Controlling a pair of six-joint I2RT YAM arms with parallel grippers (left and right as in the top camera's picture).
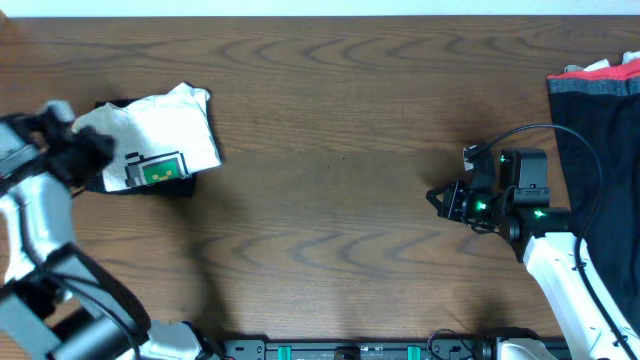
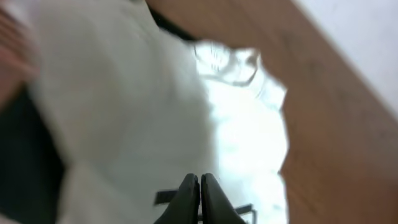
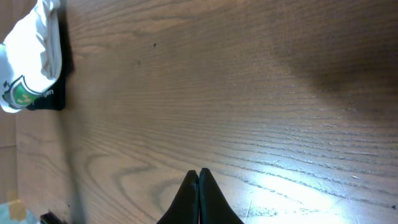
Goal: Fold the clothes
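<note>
Brown wood-grain table [image 1: 330, 110], seen from overhead and from both wrists

- Plain white soft-fabric T-shirt [image 1: 160, 130], folded into a rough, slightly rumpled rectangle, lies near the table's left edge, toward the far-left corner. Its small green-and-white logo patch [image 1: 160, 170] faces up on the near part of the fold
- The white T-shirt rests on top of a black folded garment [image 1: 183, 186]; only a dark strip shows along the near side and a bit at the far-left corner of the stack
- Left gripper [image 1: 100, 152] sits at the left side of the stack, over or against the shirt's left border; the overhead view is blurred here, so contact cannot be judged. In the left wrist view its two dark fingers [image 2: 189, 193] are pressed together tip to tip, with white cloth filling the view beneath them. No fabric shows between the tips; the claw is closed and appears empty. That view is also smeared
- Right gripper [image 1: 440, 198] hangs over bare wood in the right half of the table, well apart from the shirt, pointing toward the left edge. From the right wrist its fingers [image 3: 191, 186] meet in a closed point above the plain table, holding nothing; the shirt stack shows small at the far left of that view
- Heap of dark clothes [image 1: 600, 120] with a grey band and a bit of red and white lies at the far-right corner, running down the right edge behind the right arm
</note>
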